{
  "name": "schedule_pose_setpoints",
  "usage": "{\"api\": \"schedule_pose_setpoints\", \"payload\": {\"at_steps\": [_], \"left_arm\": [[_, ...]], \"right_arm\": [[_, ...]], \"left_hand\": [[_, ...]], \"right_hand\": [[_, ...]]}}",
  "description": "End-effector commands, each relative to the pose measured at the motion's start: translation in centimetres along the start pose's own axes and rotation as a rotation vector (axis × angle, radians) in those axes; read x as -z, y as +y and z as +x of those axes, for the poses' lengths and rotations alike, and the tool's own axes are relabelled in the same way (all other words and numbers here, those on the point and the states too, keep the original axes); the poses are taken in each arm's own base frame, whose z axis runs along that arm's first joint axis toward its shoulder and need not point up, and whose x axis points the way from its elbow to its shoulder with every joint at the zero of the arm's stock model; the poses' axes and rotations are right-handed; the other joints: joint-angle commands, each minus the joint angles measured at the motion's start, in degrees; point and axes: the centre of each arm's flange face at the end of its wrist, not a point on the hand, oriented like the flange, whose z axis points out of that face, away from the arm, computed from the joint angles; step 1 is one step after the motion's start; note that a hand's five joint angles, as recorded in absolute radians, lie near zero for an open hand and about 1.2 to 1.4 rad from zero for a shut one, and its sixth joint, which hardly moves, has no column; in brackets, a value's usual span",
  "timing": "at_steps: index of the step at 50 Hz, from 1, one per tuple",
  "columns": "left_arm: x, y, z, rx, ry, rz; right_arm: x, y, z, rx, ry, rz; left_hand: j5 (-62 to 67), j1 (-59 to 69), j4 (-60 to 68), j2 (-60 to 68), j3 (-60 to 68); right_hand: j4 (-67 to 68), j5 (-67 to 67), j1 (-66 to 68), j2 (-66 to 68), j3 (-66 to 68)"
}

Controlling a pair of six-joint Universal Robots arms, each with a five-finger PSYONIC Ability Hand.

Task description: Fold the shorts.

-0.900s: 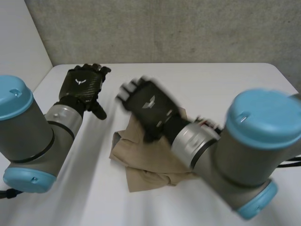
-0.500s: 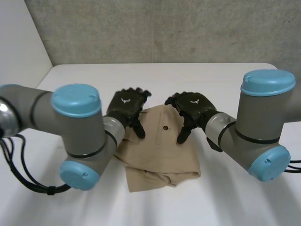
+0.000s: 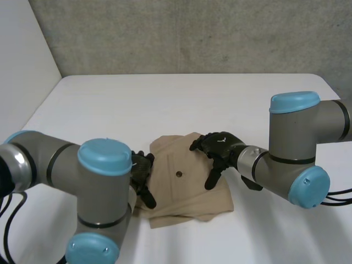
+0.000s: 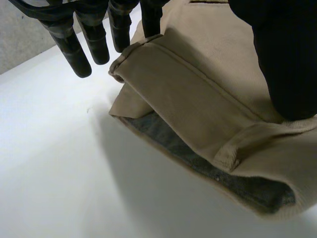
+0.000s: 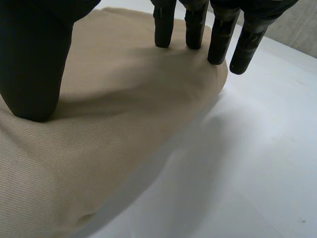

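While left hand (image 3: 142, 171) touches one edge, shorts (image 3: 187, 190) (tan) under right hand (image 3: 220, 148)

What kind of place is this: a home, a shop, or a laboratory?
Probably a robotics laboratory or test bench: a bare white table, a plain concrete wall behind it, and two grey robot arms over tan shorts.

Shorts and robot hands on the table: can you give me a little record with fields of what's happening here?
shorts: tan, lying in folded layers on the white table
left robot hand: open, straight fingers at the shorts' edge, thumb resting on the cloth
right robot hand: open, fingers and thumb pressing on the cloth's other side
button: dark, facing up between the hands
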Motion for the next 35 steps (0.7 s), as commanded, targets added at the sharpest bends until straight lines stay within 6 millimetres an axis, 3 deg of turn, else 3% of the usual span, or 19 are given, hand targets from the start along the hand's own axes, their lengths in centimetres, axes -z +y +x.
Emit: {"api": "schedule_pose_setpoints", "payload": {"at_steps": [1,5,8,10,13,14,15,17,18,22,28,35], "left_arm": [[0.8,-0.1,0.2,-0.002,0.007,0.023],[0.8,-0.3,0.1,0.000,0.006,0.026],[1.4,-1.8,-0.3,0.015,0.002,0.071],[1.9,-3.2,-0.6,0.032,0.003,0.118],[3.3,-7.0,-1.4,0.075,-0.004,0.242],[3.8,-8.1,-1.8,0.088,-0.010,0.279],[4.5,-10.5,-2.9,0.116,-0.029,0.350],[5.0,-12.6,-4.4,0.141,-0.055,0.408],[5.4,-14.6,-6.2,0.164,-0.083,0.464],[6.2,-17.7,-10.8,0.189,-0.116,0.495],[6.6,-18.5,-14.9,0.237,-0.107,0.397],[7.1,-18.4,-15.8,0.291,-0.083,0.376]], "right_arm": [[-0.4,0.6,-0.2,0.021,0.001,-0.015],[-0.1,0.3,-0.2,0.062,0.009,-0.011],[0.7,-1.3,0.0,0.078,0.024,0.038],[2.1,-3.9,0.6,0.069,0.065,0.127],[3.7,-6.7,1.7,0.007,0.145,0.248],[5.0,-8.6,2.9,-0.047,0.223,0.336],[5.8,-9.5,3.6,-0.077,0.264,0.379],[7.5,-11.2,5.0,-0.127,0.343,0.459],[9.2,-12.4,6.0,-0.163,0.405,0.510],[12.6,-13.9,8.2,-0.163,0.553,0.548],[15.4,-14.5,10.4,-0.117,0.664,0.514],[15.9,-14.5,10.6,-0.101,0.677,0.475]], "left_hand": [[-1.0,1.1,0.0,0.3,-0.3],[-1.0,1.1,0.0,0.3,-0.3],[-0.8,1.3,0.2,0.5,-0.1],[-0.8,1.3,0.2,0.5,-0.1],[-1.0,1.1,0.0,0.3,-0.3],[-1.0,1.1,0.0,0.3,-0.3],[-1.0,1.1,0.0,0.3,-0.3],[-0.8,1.3,0.2,0.5,-0.1],[-0.5,1.6,0.5,0.8,0.2],[0.7,2.8,1.7,2.0,1.4],[-0.8,1.3,0.2,0.5,-0.1],[-1.8,0.3,-0.8,-0.6,-1.1]], "right_hand": [[-3.3,-4.0,-1.0,-2.9,-1.9],[-3.3,-4.0,-1.0,-2.9,-1.9],[-3.3,-4.0,-1.0,-2.9,-1.9],[-3.3,-4.0,-1.0,-2.9,-1.9],[-3.3,-4.0,-1.0,-2.9,-1.9],[-3.3,-4.0,-1.0,-2.9,-1.9],[-3.3,-4.0,-1.0,-2.9,-1.9],[-3.3,-4.0,-1.0,-2.9,-1.9],[-3.3,-4.0,-1.0,-2.9,-1.9],[-3.3,-4.0,-1.0,-2.9,-1.9],[-3.3,-4.0,-1.0,-2.9,-1.9],[-3.3,-4.0,-1.0,-2.9,-1.9]]}}
